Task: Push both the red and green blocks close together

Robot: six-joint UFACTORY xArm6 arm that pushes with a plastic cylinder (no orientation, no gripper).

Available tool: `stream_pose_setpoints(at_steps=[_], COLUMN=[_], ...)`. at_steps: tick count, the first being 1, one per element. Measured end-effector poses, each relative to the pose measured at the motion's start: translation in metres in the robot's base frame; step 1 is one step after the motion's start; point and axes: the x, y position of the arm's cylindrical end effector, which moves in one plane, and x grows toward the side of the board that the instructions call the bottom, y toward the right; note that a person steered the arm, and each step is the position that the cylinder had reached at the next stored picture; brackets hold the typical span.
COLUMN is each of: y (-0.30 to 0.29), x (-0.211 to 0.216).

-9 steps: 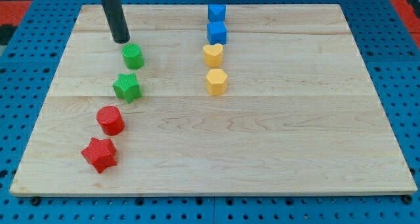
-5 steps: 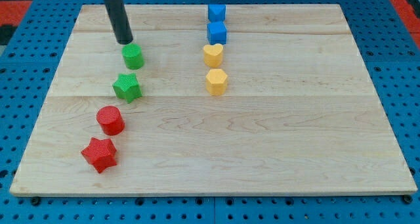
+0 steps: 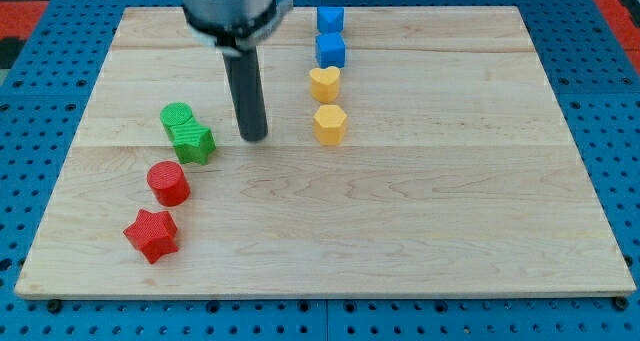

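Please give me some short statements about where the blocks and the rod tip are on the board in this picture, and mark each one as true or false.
1. The green cylinder touches the green star. True.
2. My tip rests on the red cylinder. False: it stands on bare board to the view's right of the green star, apart from every block.
3. The two blue cubes are near the view's top, above the yellow blocks. True.
4. The red star lies at the view's right edge. False: it is at the view's bottom left, just below the red cylinder.
5. The red cylinder touches the green star. False: a small gap shows between them.
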Motion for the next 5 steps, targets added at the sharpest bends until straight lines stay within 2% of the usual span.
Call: stream_pose_setpoints(at_steps=[1, 2, 3, 4, 5], y=[0.003, -0.033, -0.055, -0.058, -0.076], x=[0.092, 0.162, 0.158, 0.129, 0.147])
